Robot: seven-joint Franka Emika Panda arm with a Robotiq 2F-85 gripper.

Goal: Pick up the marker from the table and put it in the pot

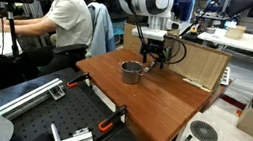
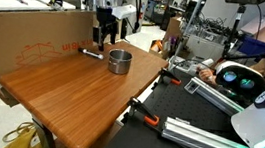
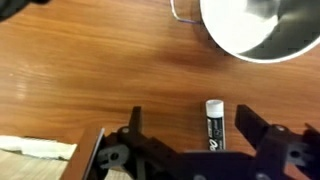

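With its jaws spread wide, the gripper [image 3: 190,120] hangs over the marker [image 3: 214,123], which lies on the table [image 3: 80,70] between the jaws but off-centre, so closing might roll it aside, short of the pot [image 3: 255,30] just ahead.

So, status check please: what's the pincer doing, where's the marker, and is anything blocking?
Pincer open, low over table, holding nothing. Marker flat beneath it, ungripped. Pot close beside. Nothing seen blocking.
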